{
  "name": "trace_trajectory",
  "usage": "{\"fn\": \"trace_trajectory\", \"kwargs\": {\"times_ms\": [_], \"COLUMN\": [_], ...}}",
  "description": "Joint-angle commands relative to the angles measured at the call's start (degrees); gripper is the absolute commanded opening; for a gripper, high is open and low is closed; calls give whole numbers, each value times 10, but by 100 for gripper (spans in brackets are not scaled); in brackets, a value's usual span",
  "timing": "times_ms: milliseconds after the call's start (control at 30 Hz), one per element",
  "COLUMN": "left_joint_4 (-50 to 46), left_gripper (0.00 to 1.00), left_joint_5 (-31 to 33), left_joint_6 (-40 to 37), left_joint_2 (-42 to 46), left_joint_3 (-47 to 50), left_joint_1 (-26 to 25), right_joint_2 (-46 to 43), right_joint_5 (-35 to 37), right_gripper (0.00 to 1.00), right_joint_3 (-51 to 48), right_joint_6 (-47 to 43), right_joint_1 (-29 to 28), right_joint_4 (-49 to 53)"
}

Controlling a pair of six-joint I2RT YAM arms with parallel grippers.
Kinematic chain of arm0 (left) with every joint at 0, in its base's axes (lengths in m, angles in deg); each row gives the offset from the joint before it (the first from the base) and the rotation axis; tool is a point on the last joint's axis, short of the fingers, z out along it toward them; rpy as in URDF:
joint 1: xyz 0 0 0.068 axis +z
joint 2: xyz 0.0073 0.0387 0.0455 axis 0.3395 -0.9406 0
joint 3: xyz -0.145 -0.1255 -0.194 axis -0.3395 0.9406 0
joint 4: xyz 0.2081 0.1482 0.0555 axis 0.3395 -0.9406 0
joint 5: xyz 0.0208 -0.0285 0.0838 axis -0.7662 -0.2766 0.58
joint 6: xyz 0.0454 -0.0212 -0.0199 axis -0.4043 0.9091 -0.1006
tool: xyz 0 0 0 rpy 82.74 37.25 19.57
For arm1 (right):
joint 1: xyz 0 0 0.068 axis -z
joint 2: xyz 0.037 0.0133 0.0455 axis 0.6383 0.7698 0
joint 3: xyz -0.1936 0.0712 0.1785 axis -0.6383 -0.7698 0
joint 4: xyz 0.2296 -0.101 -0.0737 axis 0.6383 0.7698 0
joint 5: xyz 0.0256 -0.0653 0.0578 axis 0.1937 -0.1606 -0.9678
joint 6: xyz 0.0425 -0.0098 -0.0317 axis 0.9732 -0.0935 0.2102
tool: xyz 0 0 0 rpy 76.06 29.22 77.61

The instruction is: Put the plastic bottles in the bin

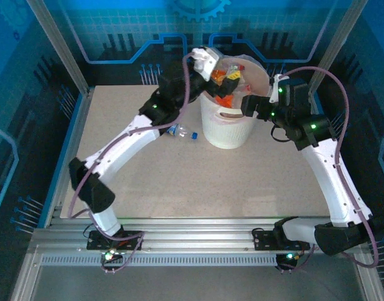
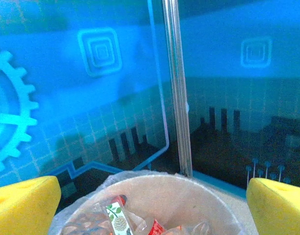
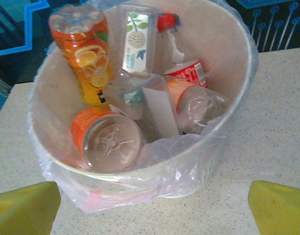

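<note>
Speckled tabletop [image 1: 179,182] | bin [image 1: 226,132] far centre, bottles [image 3: 108,139] piled inside | 1 stray bottle [image 1: 182,132] just L of bin | L gripper [image 2: 150,205] spread over bin, R gripper [image 3: 152,208] spread | tip: clear rim, pinch stray mid-body.

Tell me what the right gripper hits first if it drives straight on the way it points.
Probably the near wall of the bin, with its plastic liner, just ahead of the open right gripper; aimed slightly higher, it would meet the bottles piled inside.
</note>
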Motion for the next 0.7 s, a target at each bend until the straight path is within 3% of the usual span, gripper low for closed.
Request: {"fn": "trace_trajectory", "kwargs": {"times_ms": [0, 200, 367, 667], "left_joint_4": [48, 70, 50, -100], "left_gripper": [99, 99, 99, 99], "left_joint_5": [44, 143, 233, 403], "left_joint_6": [42, 110, 231, 400], "left_joint_2": [63, 191, 309, 475], "left_joint_3": [58, 199, 332, 506], "left_joint_1": [1, 18, 73, 160], "right_joint_2": [-16, 17, 72, 227], "right_joint_5": [-12, 30, 57, 47], "right_gripper": [100, 100, 100, 100], "right_joint_3": [15, 63, 121, 265], "right_joint_6": [-32, -88, -141, -206], "right_joint_1": [-26, -118, -202, -290], "right_joint_4": [-22, -11, 2, 66]}}
